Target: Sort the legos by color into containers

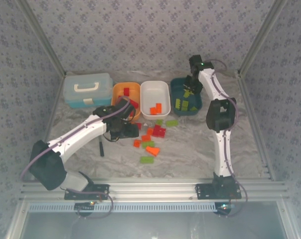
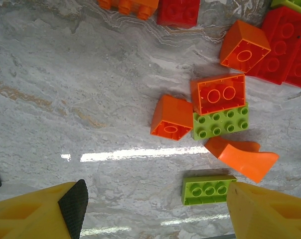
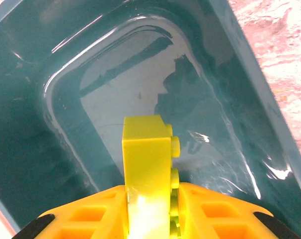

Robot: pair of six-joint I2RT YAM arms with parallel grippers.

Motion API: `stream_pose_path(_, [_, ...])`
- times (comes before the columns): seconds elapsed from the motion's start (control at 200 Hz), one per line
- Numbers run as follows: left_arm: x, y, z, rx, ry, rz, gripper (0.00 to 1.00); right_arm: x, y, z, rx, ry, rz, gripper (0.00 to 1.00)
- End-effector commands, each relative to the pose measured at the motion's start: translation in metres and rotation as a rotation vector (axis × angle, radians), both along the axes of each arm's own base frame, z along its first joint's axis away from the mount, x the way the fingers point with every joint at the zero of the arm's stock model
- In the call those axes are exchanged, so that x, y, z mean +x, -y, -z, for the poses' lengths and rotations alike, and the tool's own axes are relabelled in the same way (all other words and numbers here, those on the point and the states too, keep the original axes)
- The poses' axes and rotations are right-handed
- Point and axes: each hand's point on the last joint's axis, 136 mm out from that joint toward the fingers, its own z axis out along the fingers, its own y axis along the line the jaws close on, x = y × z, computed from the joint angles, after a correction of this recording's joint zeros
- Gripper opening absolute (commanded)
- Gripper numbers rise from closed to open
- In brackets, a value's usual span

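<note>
While the left gripper (image 2: 153, 209) gapes, the right gripper (image 3: 150, 199) pinches a lime brick (image 3: 146, 149) pointing straight outward.

A grey marbled tabletop (image 1: 190, 154) is enclosed by walls (image 1: 140, 35) papered in a small floral pattern; overhead light is reflected.

the left arm (image 1: 75, 137) and right arm (image 1: 223, 149) are slim white links between bulky black joints, with purplish cables looping alongside (black base plates, too). their fingers (image 2: 31, 214) are moulded yellow plastic, tipped with black pads (image 2: 73, 204).
</note>
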Motion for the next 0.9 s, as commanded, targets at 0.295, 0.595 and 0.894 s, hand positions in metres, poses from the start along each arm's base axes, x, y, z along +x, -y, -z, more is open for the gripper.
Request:
stream_pose_path(0.295, [0.002,0.006,0.010,0.047,-0.007,0.096,0.76,-0.001,-0.016,0.018,0.028,-0.045,0.031,0.49])
stream_pose_path(0.595, [0.003,0.019,0.038,0.142,-0.008,0.243,0.76,-0.017,-0.033,-0.095,-0.096,0.204,-0.101,0.61])
stream_pose_path(0.894, [0.016,0.039,0.076,0.188,-0.028,0.327,0.71,-0.111,-0.049,-0.118,-0.095,0.200,-0.212,0.61])
